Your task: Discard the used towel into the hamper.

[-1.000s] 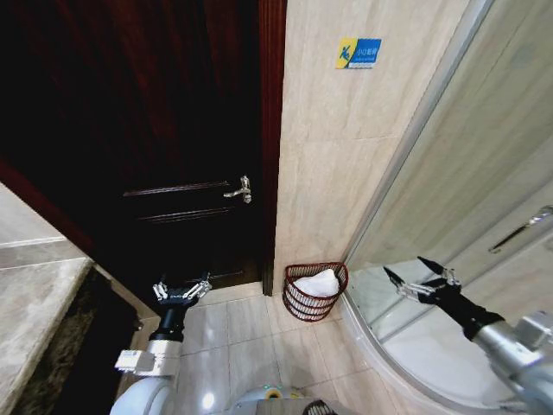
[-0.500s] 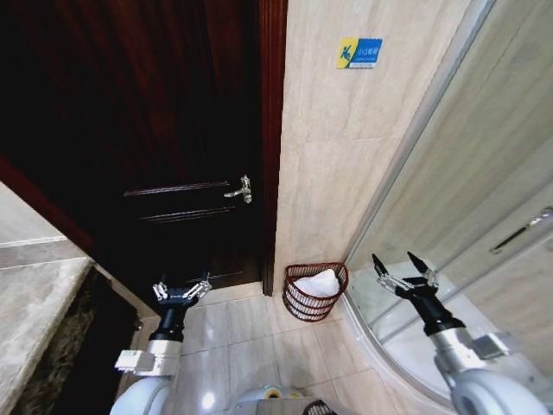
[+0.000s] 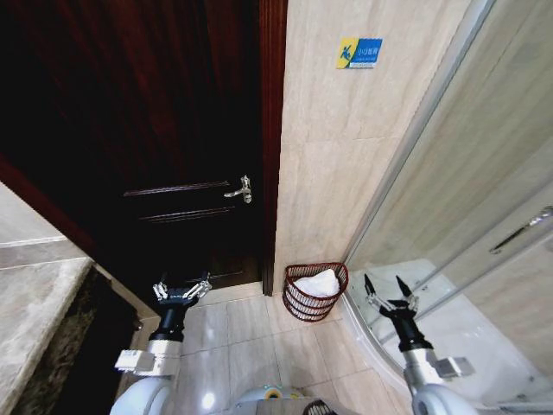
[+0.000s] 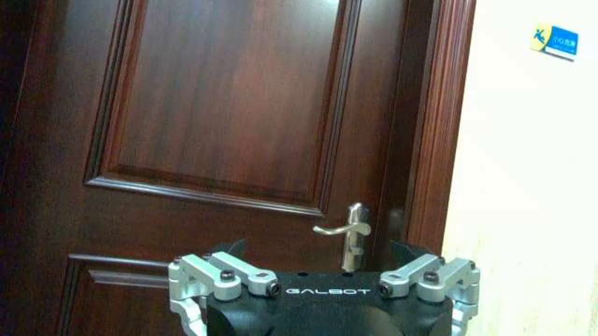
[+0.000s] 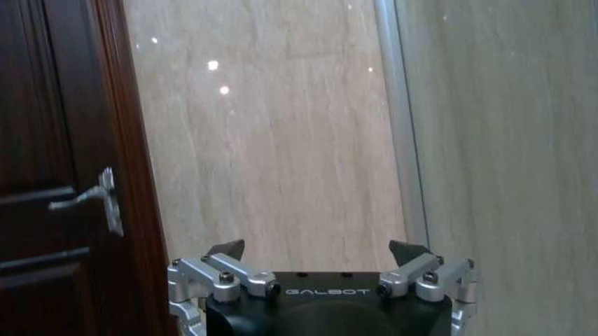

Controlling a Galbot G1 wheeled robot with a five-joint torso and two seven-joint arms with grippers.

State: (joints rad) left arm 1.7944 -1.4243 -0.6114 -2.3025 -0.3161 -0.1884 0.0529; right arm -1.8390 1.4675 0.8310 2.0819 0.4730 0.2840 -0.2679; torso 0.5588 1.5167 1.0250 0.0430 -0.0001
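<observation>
Counts: one hamper (image 3: 315, 290), one towel (image 3: 316, 283), two grippers. Hamper sits on the floor (image 3: 251, 333) against the beige tiled wall (image 3: 333, 173), between the door frame (image 3: 271, 147) and the curved shower enclosure (image 3: 432, 259). White towel lies inside it, bunched, reaching about rim height.

Left gripper (image 3: 181, 289) hangs low in front of the dark wooden door (image 3: 164, 138), fingers spread wide, holding nothing; left wrist view puts the door handle (image 4: 348, 234) just past it. Right gripper (image 3: 388, 294) is right of the hamper, near but apart, over the shower threshold, fingers also spread wide and empty.

Open floor tiles lie between the two grippers, in front of the hamper. Stone tabletop (image 3: 39, 320) edge closes off the far left.
</observation>
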